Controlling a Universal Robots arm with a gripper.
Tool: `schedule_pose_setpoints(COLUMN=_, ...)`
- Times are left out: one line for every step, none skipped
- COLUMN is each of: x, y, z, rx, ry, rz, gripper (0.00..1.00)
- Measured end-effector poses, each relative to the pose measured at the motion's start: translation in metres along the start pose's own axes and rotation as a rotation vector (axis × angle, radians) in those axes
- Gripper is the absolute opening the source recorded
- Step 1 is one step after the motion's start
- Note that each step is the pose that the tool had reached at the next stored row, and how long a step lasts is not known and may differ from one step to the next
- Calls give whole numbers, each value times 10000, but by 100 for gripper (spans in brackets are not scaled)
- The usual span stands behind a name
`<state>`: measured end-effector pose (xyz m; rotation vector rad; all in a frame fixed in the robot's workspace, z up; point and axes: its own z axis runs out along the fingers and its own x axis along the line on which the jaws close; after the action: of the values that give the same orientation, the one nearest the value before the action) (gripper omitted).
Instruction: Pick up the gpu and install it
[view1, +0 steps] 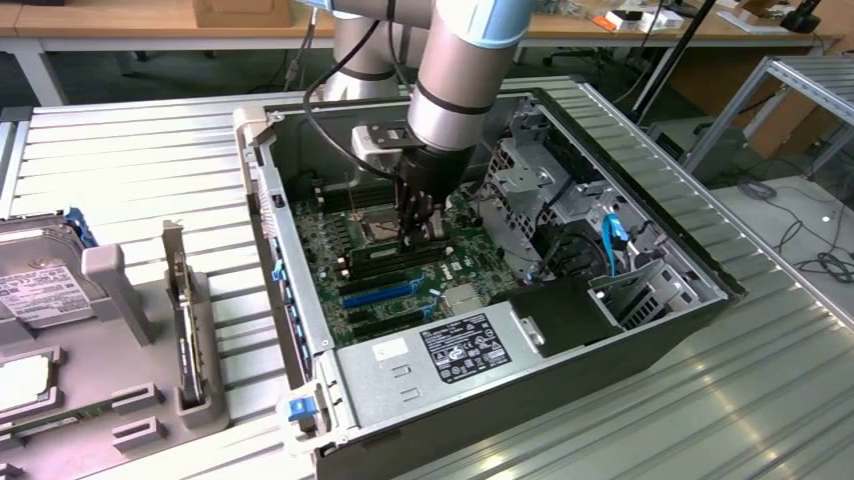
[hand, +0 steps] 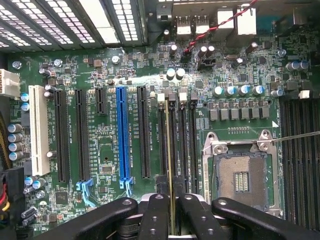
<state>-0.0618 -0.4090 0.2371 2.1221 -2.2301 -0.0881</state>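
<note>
Over on the exterior view's left, a grey holder (view1: 114, 285) sits on the slatted metal table (view1: 747, 400). It has a hard drive (view1: 40, 295) in it and a dark card (view1: 180, 320) standing on edge in a groove, well apart from the work. Next comes the open computer case (view1: 260, 190), lying on its side. The arm (view1: 461, 70) reaches straight down into it, with the gripper (view1: 420, 228) low over the motherboard (view1: 320, 225). To the exterior view's right of the arm stand a metal drive cage (view1: 534, 185) and a blue cable (view1: 613, 245), and the power supply (view1: 447, 350) lies nearer the camera; all three stand apart from the arm. From out here the stick is hard to make out, but the wrist view gives it plainly. There the gripper (hand: 173, 220) is clamped on the memory stick (hand: 168, 150), seen edge-on as a thin line running over the black memory slots (hand: 190, 145), between the blue slot (hand: 122, 135) and the processor socket (hand: 240, 175). A white slot (hand: 37, 130) lies beyond the blue one. Whether the memory stick is seated I cannot tell.
</note>
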Motion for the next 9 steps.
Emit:
schedule_pose_setpoints(x=0, y=-1, z=7, rx=0, ry=4, rz=0, gripper=14)
schedule_pose_setpoints(x=0, y=-1, z=12, rx=-1, ry=7, rz=0, gripper=14)
schedule_pose_setpoints(x=0, y=-1, z=16, rx=0, ry=7, rz=0, gripper=14)
schedule_pose_setpoints(x=0, y=-2, z=18, rx=0, ry=9, rz=0, gripper=14)
schedule_pose_setpoints(x=0, y=-2, z=23, rx=2, ry=11, rz=1, gripper=14)
schedule_pose_setpoints(x=0, y=-2, z=26, rx=3, ry=17, rz=1, gripper=14)
schedule_pose_setpoints(x=-1, y=-3, z=34, rx=7, ry=32, rz=3, gripper=14)
schedule_pose_setpoints(x=0, y=-3, z=36, rx=10, ry=44, rz=4, gripper=14)
schedule_pose_setpoints(x=0, y=-3, z=39, rx=16, ry=45, rz=4, gripper=14)
